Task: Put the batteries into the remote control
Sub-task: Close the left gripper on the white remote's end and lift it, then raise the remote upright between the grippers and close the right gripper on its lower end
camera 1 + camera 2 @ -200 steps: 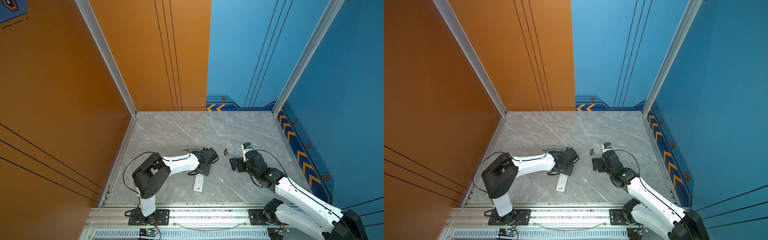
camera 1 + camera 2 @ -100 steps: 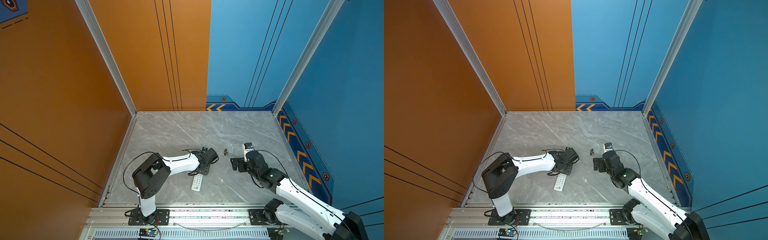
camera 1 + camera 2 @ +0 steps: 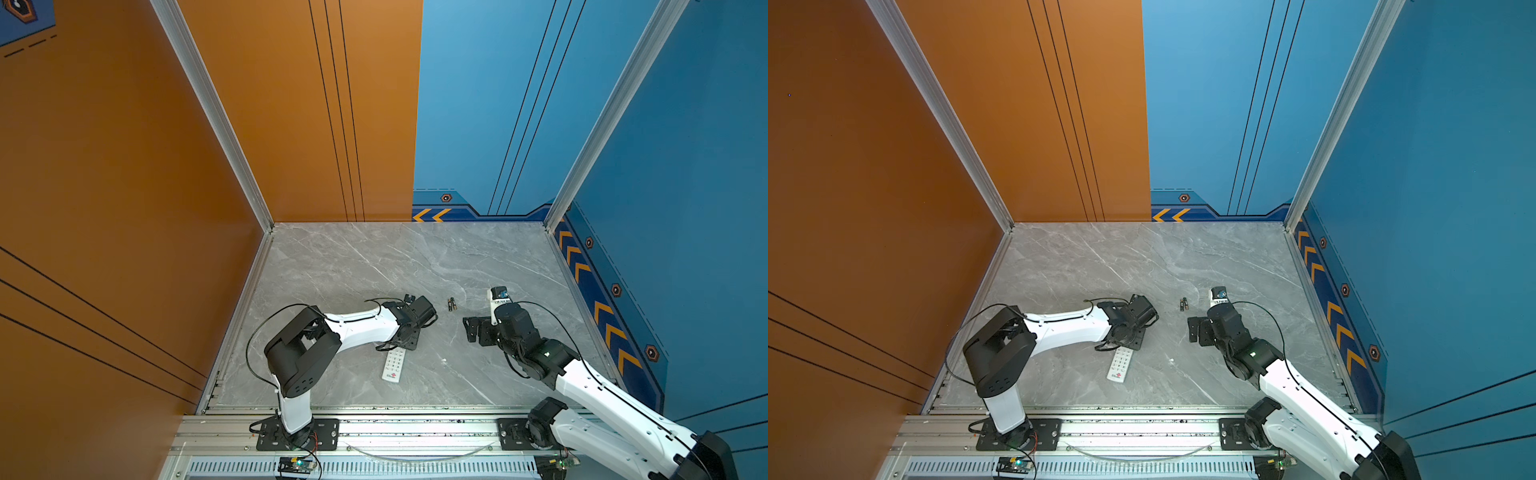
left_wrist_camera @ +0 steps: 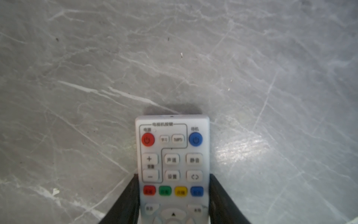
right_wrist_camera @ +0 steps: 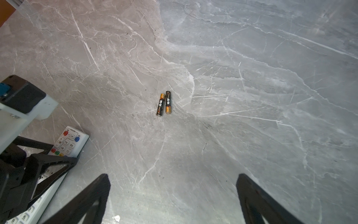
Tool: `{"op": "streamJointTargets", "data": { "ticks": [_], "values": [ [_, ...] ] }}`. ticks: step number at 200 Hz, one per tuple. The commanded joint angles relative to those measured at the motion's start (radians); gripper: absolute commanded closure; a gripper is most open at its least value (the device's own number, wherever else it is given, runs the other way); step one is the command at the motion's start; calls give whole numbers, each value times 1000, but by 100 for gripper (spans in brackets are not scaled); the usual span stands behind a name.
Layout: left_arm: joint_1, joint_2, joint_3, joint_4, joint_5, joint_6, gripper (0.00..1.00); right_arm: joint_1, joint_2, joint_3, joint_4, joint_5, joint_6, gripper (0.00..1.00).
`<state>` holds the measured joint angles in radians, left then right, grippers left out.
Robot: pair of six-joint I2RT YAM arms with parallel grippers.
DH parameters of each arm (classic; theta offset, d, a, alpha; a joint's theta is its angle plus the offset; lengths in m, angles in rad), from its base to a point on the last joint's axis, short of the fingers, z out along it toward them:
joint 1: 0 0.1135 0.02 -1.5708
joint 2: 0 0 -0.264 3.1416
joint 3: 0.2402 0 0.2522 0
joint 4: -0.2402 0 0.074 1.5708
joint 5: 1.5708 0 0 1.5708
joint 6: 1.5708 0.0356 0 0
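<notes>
The remote control [image 3: 394,365] [image 3: 1121,365] lies buttons-up on the grey marble table, near the front. My left gripper [image 3: 405,343] [image 4: 173,174] is shut on its coloured-button end [image 4: 172,159]. Both black fingers [image 4: 127,201] press its long sides just below the power buttons. Two batteries [image 3: 451,304] [image 3: 1184,304] [image 5: 163,103], black and gold, lie side by side, touching, on the table further back between the arms. My right gripper [image 3: 471,328] [image 5: 173,175] hovers open with nothing in it, just right of them, and its fingers [image 5: 93,197] stand wide apart.
The marble tabletop [image 3: 395,266] is walled in orange on the left and blue at the back and right. An aluminium rail [image 3: 415,428] with both arm bases runs along the front. In the right wrist view, the left arm's wrist [image 5: 23,100] stands over the remote [image 5: 67,143].
The left jaws have closed onto the remote's sides, and the remote's near end has swung slightly left. The right arm has barely shifted and its jaws stay wide.
</notes>
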<state>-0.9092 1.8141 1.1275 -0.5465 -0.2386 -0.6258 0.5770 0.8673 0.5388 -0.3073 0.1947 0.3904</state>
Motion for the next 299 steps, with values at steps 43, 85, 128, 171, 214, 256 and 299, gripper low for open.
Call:
{"op": "streamJointTargets", "data": {
  "ticks": [43, 85, 128, 171, 214, 256, 299],
  "values": [
    [8, -94, 6, -7, -4, 32, 89, 7, -24, 4, -51, 25, -4, 0],
    [45, -167, -78, 102, 61, 25, 93, 7, -26, 15, -53, 15, 2, 0],
    [94, -289, -202, 245, 136, 24, 98, -10, -98, 1, 8, -91, -21, 0],
    [137, -438, -286, 318, 149, 46, 99, -35, -163, -17, 94, -290, -27, 0],
    [182, -608, -364, 435, 212, 70, 99, -36, -153, -77, 330, -572, 4, 0],
    [210, -786, -410, 528, 302, 117, 100, -23, -104, -101, 501, -765, 18, 0],
    [217, -902, -451, 656, 410, 115, 100, 46, -32, -94, 633, -841, 29, 0]
  ]
}}
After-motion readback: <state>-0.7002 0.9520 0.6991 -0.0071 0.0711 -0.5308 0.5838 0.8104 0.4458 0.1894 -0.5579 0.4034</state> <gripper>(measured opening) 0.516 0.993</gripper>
